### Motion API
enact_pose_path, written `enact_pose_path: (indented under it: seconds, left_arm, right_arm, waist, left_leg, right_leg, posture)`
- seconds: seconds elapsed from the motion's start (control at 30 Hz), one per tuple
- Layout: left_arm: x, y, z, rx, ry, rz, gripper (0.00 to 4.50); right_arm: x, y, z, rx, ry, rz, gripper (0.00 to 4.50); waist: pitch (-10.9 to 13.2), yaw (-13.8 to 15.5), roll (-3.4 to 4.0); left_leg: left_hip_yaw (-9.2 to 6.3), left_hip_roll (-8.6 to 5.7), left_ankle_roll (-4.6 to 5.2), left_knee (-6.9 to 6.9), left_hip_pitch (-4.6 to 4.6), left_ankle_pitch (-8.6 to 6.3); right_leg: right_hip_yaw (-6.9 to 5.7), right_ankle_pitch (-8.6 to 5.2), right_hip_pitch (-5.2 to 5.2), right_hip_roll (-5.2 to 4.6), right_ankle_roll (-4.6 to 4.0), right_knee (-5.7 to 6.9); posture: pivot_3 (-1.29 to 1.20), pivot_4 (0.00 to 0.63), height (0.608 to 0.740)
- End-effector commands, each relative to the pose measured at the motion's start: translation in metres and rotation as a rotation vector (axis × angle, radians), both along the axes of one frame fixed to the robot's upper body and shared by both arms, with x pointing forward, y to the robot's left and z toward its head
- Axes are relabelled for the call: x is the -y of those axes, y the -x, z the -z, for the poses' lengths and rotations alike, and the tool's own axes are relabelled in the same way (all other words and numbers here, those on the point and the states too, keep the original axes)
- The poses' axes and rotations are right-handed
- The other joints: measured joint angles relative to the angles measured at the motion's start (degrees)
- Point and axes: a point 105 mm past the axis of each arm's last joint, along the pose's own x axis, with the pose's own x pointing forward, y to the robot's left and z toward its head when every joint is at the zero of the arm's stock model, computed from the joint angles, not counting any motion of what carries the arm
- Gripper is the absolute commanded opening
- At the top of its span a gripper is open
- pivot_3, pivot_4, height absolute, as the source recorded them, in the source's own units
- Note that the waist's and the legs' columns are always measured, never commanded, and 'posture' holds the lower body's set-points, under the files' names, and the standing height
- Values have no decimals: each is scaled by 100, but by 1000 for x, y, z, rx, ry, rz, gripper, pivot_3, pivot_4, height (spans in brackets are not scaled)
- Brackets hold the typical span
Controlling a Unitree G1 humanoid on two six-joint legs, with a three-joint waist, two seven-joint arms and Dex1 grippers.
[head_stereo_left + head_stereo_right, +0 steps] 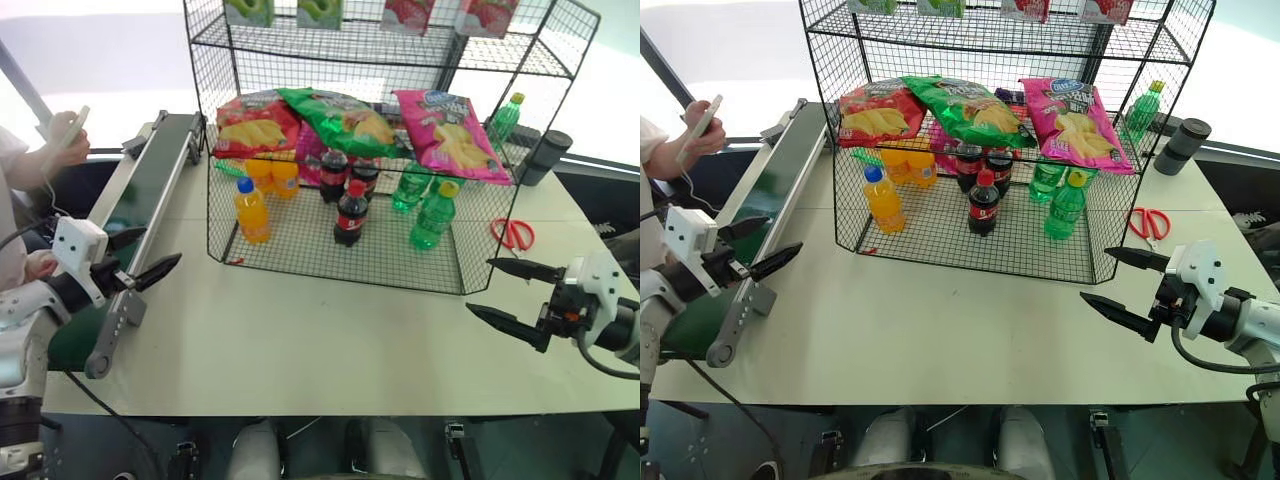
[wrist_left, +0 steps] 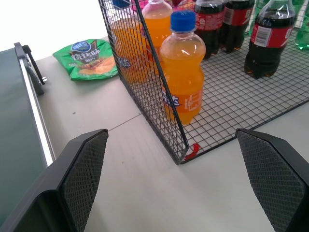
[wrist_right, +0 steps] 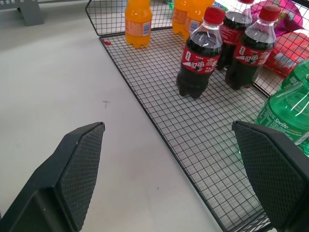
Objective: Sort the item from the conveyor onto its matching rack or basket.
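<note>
The pink chip bag lies tilted on the middle shelf of the black wire rack, at its right end, next to a green bag. The dark-green conveyor runs along the table's left side; its visible belt carries nothing. My left gripper hovers open by the conveyor's near end, pointing at the rack's front left corner. At the table's right, my right gripper stands open before the rack's front right corner. Both hold nothing.
A red chip bag and a green one share the shelf. Orange, cola and green bottles stand in the rack's base. Red scissors and a dark cup lie right. A person's hand holds a phone left.
</note>
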Motion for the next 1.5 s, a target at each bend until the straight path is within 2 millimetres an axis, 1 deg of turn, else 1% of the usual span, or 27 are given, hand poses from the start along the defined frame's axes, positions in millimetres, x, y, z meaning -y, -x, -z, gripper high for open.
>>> enact_pose_path:
  seconds: [0.03,0.2,0.37,0.5,0.7,0.97,1.3,1.4,1.47,1.5]
  left_arm:
    - [-4,-1,-12,56,-26,-9,4500]
    - [-4,-3,-5,31,-27,-42,4500]
    - [-8,-5,-11,60,-22,-46,4500]
    - [-5,-5,-10,53,-31,-31,4500]
    - [1,-5,-1,35,-50,-9,4500]
    - [4,-13,-6,68,-46,-8,4500]
    - [11,-10,-1,74,-32,4,4500]
    - [12,-8,3,35,-18,0,4500]
    - [14,-4,6,-18,24,26,4500]
    - [14,-3,5,-14,29,30,4500]
  right_arm:
    - [2,-2,-6,41,30,-9,4414]
    - [2,-6,1,48,32,0,4414]
    - [0,-7,5,50,29,-5,4414]
    - [-1,-5,5,46,27,-8,4414]
    - [0,-4,7,41,35,-4,4414]
    - [1,-8,7,55,38,0,4414]
    - [3,-13,11,64,39,-11,4414]
    - [0,-16,11,56,41,-32,4414]
    - [0,-18,10,57,39,-34,4414]
    - [0,-18,11,56,38,-35,4414]
  waist:
    - [0,2,1]
    - [0,2,0]
    - [0,2,0]
    - [-1,2,-1]
    - [-1,3,-1]
    - [-1,2,-2]
    - [-1,-5,-2]
    - [-1,-6,-1]
    - [-1,-12,-1]
    - [-1,-9,-1]
  left_leg:
    - [0,0,0,0,0,0]
    - [1,-2,0,0,1,0]
    - [1,-2,-2,0,1,1]
    - [2,-3,-3,1,1,2]
    - [2,-3,-3,1,1,2]
    - [2,-4,-5,2,2,3]
    - [2,-4,-7,3,3,5]
    - [2,-4,-8,3,4,5]
    - [2,-4,-8,3,4,5]
    - [2,-4,-8,3,4,5]
  right_leg:
    - [0,0,0,0,0,0]
    - [0,0,1,0,0,1]
    - [0,0,1,0,1,2]
    - [0,0,1,0,1,2]
    - [0,0,1,0,1,3]
    - [0,1,2,1,1,5]
    - [0,1,2,2,2,6]
    - [0,1,3,2,2,7]
    - [0,1,3,2,2,7]
    - [0,1,3,2,2,7]
  posture:
    - [0,150,726]
    - [0,150,726]
    - [0,150,726]
    - [0,150,726]
    - [0,150,726]
    - [0,150,726]
    - [0,150,726]
    - [0,150,726]
    - [0,150,726]
    - [0,150,726]
